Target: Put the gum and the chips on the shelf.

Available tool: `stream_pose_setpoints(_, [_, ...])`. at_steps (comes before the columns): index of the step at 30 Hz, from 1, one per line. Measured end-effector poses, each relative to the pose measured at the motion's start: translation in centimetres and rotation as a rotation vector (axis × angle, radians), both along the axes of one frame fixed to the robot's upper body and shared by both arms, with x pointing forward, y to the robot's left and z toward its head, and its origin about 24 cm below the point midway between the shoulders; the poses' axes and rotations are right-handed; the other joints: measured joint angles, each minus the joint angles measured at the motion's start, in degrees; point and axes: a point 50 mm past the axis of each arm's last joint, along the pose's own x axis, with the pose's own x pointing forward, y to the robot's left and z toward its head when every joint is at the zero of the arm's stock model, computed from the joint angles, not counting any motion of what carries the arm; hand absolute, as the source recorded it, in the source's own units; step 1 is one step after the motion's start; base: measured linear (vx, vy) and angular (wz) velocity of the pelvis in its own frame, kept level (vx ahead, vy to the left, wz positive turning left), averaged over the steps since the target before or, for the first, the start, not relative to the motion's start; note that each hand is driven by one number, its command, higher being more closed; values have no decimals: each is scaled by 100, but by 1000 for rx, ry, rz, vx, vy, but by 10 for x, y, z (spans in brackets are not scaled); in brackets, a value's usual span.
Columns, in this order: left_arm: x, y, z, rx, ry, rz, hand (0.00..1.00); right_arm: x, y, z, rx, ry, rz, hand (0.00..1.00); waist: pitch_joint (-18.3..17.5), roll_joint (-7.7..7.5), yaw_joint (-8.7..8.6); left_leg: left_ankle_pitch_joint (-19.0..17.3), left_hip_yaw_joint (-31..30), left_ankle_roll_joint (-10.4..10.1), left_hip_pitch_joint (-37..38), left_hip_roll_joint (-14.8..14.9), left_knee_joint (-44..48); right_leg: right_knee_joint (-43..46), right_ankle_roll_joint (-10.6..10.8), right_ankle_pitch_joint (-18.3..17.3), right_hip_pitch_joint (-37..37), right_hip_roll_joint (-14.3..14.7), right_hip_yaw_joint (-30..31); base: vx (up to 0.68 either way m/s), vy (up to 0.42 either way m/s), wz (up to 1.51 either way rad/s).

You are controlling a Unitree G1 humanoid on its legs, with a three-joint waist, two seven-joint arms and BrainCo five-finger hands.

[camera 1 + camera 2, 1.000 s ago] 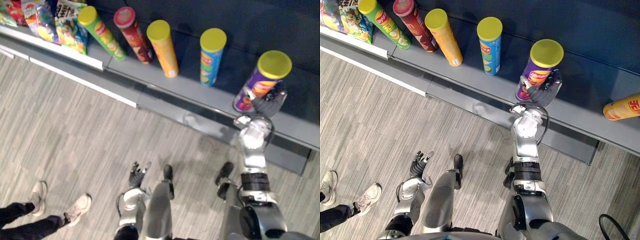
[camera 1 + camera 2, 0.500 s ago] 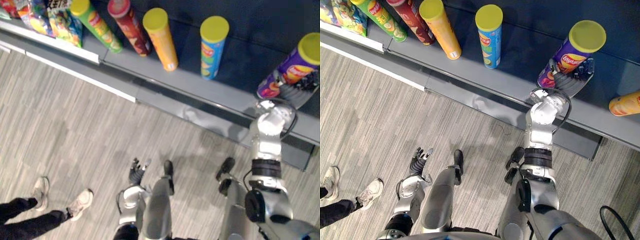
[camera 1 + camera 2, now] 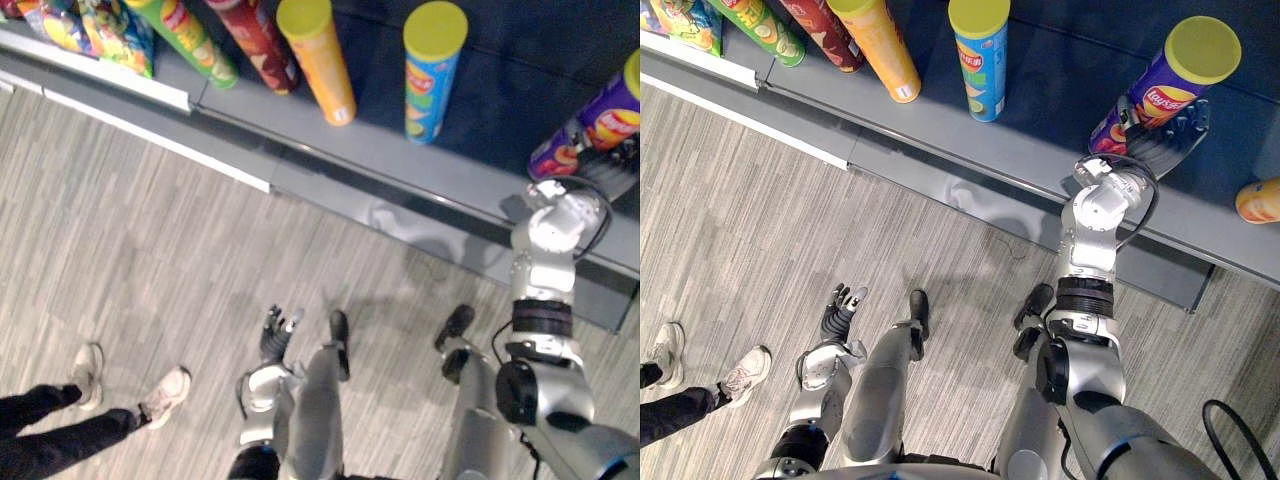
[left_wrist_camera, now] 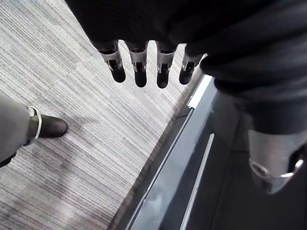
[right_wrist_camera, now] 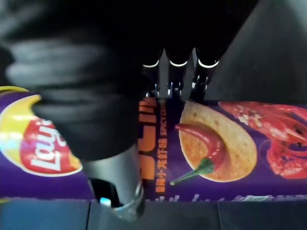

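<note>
blue can (image 3: pixel 978 60) upright, yellow lid | orange can (image 3: pixel 880 45) near on its left, then red can (image 3: pixel 825 25) and green can (image 3: pixel 760 25), all in one row | snack bags (image 3: pixel 95 25) at far left | second orange can (image 3: pixel 1260 200) lying at far right | person's shoes (image 3: pixel 165 395) on grey striped floor (image 3: pixel 150 230)

Silver-grey arms (image 3: pixel 1086 240), dark ribbed wrist covers (image 4: pixel 230 38)
</note>
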Motion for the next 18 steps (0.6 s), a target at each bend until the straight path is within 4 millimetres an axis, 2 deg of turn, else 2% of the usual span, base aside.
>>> stream_pose_setpoints(18, [-2,-4,-3,-25,14,13,0,4,8,1,-44,-18,34,100,32,18,-16,-142,267,18,-78,213,295,101,-19,-4,-142,93,114,19,18,-5])
